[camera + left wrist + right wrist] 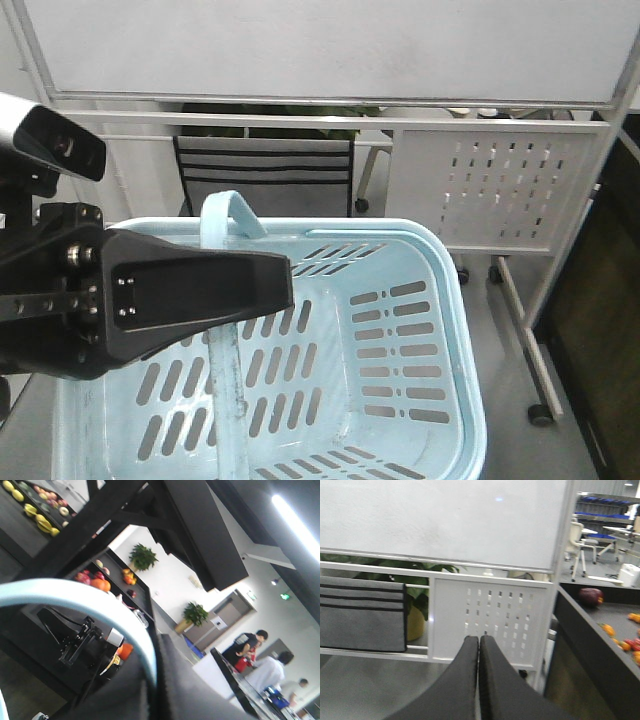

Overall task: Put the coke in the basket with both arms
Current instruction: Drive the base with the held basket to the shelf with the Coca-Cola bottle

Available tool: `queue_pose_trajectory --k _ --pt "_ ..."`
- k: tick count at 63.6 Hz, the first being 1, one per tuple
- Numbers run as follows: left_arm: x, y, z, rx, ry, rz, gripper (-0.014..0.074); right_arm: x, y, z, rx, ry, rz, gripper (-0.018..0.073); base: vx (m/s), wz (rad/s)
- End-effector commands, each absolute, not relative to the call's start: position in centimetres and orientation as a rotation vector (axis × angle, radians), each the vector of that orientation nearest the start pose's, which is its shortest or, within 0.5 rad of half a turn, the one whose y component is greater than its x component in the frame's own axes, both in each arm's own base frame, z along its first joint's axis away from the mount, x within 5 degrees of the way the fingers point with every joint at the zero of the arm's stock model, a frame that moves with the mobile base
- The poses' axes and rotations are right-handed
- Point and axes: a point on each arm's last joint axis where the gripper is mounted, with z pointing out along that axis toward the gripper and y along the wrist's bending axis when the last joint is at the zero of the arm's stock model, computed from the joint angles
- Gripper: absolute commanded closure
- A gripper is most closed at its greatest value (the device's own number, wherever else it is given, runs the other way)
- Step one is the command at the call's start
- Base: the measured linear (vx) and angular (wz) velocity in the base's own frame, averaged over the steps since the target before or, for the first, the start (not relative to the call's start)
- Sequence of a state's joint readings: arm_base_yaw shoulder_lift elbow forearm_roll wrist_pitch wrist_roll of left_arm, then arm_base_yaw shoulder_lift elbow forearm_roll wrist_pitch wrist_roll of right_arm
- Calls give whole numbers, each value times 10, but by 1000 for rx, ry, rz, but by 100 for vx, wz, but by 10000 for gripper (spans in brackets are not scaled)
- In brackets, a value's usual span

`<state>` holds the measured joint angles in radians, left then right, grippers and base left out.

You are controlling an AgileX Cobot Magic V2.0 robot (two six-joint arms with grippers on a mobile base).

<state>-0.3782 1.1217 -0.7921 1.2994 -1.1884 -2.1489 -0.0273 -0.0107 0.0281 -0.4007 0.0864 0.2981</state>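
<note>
Currently | left end effector [282,285]: seen closed on the pale, raised handle [222,212], held over the left side of the basket [370,228] | basket: light blue, seen low in the front view, set before a white perforated panel [500,185] | right end effector [479,641]: fingers pressed together, nothing held.

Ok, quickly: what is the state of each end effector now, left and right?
Left end effector: closed on the basket handle.
Right end effector: closed, holding nothing.
</note>
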Motion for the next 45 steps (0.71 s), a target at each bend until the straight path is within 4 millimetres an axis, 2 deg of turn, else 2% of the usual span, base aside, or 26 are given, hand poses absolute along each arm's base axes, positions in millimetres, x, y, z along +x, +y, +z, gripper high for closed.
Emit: queue_pose_trajectory --k 1,45 --pt "143 -145 394 583 1502 -2039 602 56 -2 201 -62 1511 -124 564 19 37" --pt "143 -145 394 583 1502 -2039 602 56 -2 201 -62 1512 -125 564 16 58"
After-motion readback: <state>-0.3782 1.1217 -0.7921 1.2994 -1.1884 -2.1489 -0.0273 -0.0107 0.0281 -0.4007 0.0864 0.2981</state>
